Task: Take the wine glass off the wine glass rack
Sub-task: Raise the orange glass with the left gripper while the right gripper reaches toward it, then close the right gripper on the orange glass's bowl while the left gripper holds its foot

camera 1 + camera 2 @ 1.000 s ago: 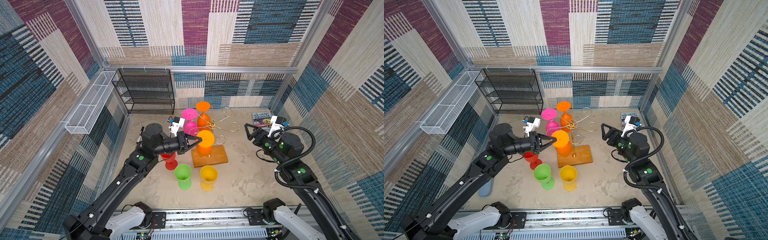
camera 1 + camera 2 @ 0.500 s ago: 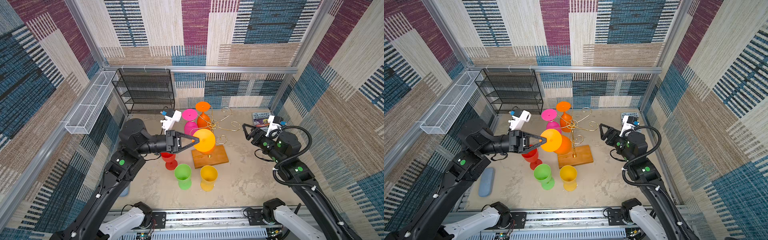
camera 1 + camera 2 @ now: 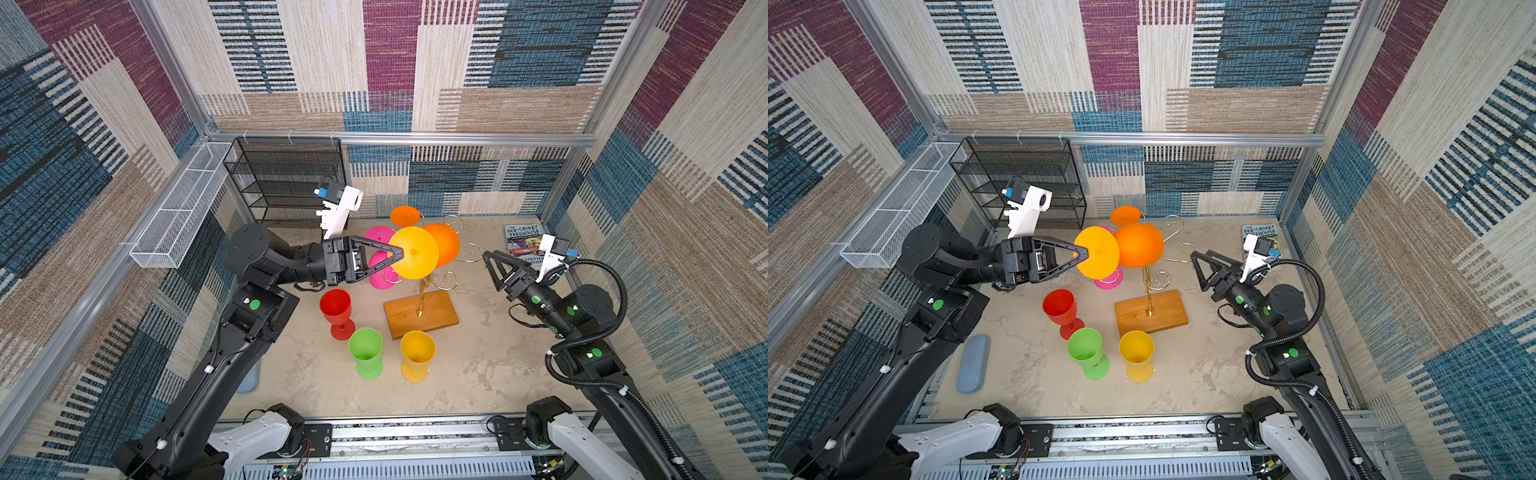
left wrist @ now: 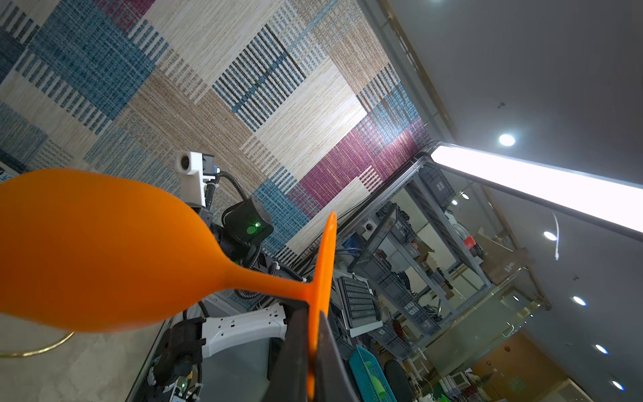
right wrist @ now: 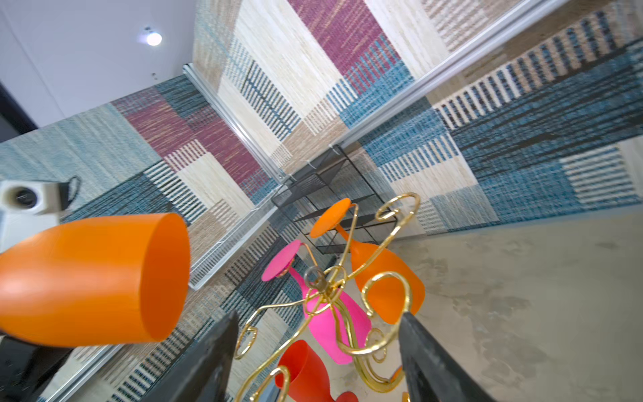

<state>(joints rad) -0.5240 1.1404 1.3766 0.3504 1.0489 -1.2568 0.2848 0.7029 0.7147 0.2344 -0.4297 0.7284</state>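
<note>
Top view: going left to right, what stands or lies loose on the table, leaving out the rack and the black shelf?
Blue case → red glass → green glass → yellow glass → book.

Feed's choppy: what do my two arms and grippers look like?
The left arm and right arm are black, with round green dots on the joints and white base segments. The left gripper and right gripper have black triangular open-frame fingers, each with a white camera mount. A ribbed black cable loops along the right arm.
</note>
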